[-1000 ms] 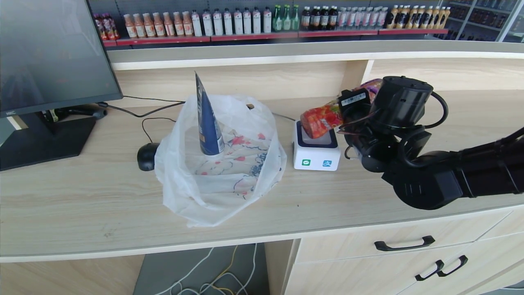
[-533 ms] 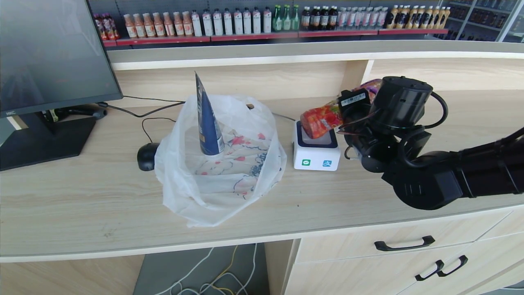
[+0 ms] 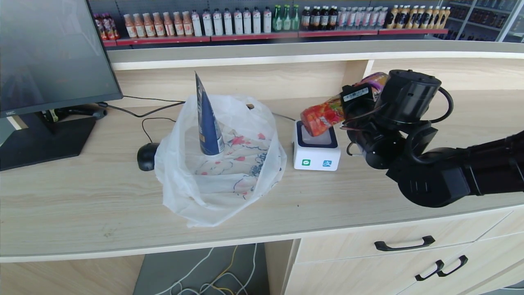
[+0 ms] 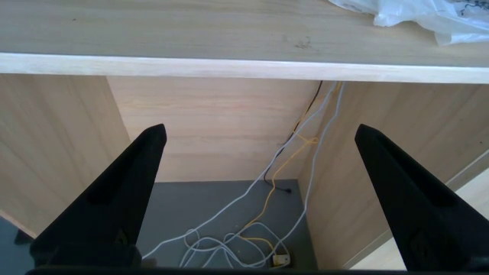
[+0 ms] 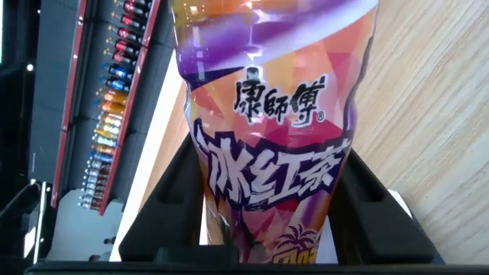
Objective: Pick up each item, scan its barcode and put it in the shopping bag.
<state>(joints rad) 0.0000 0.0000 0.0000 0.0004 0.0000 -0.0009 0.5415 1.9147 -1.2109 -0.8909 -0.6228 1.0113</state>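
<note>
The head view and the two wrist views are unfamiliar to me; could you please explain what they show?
This is a two-armed robot at a shop counter. The head view looks down from a camera on its head; each wrist view comes from a camera on one arm. In the head view the right tool is shut on a drink bottle, held tilted over a white scanner box. The right wrist view shows that bottle close up between the tool's fingers. Beside the scanner an open white shopping bag holds an upright blue cone-shaped pack; a mouse and a monitor sit farther to the robot's left. The left tool is open, higher than the counter top, facing cables on the floor.
</note>
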